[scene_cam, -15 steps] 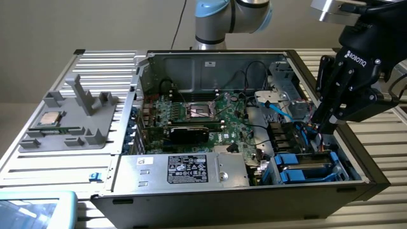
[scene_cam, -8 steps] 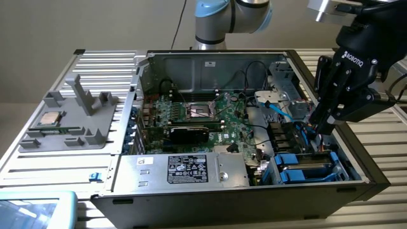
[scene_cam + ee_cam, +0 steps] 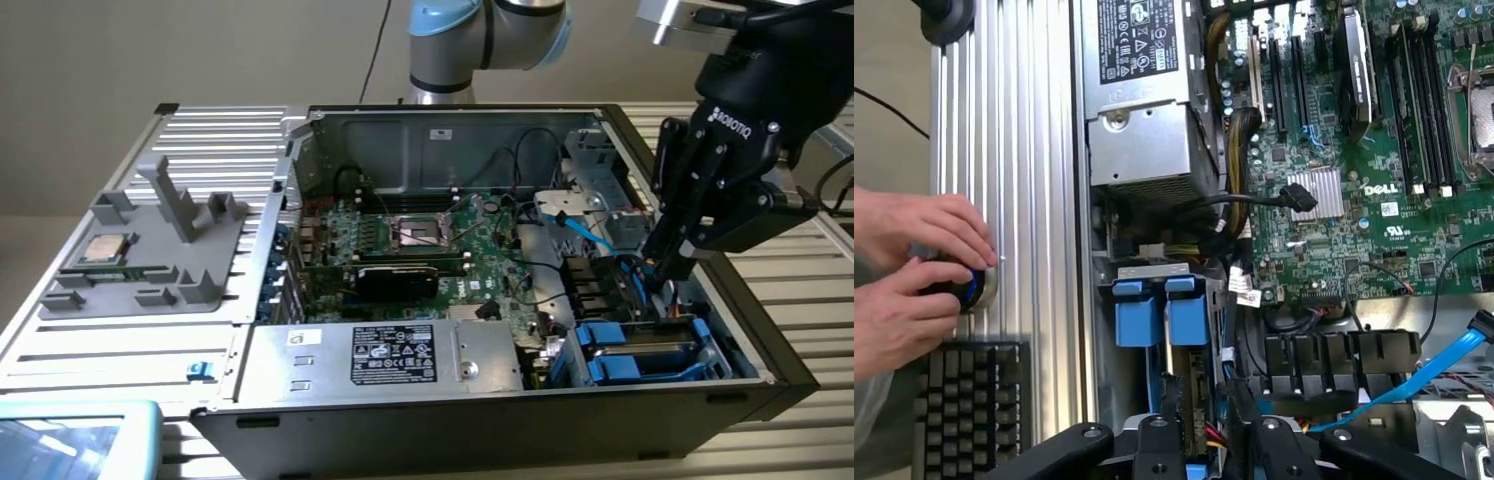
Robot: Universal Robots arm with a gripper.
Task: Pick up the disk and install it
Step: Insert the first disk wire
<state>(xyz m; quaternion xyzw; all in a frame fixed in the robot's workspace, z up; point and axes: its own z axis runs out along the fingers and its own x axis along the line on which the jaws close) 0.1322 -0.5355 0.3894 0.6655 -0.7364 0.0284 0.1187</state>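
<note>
The disk (image 3: 650,345), silver-grey in a bright blue carrier, stands on edge in the drive bay at the front corner of the open computer case (image 3: 441,420), on the exterior view's right. Its blue carrier tabs (image 3: 1159,318) face the power supply in the wrist view. My gripper (image 3: 663,272) hangs fingers-down just above the back of that bay. In the wrist view the gripper (image 3: 1216,452) has its black fingers (image 3: 1154,445) apart, with loose cables showing in the gap. Nothing is clamped between them.
A silver power supply (image 3: 387,355) sits beside the bay, with the motherboard (image 3: 427,240) behind it and blue cables (image 3: 594,235) nearby. A grey fixture (image 3: 147,260) with a CPU chip (image 3: 104,250) lies outside the case. A person's hands (image 3: 909,285) hold a round object beside a keyboard (image 3: 964,400).
</note>
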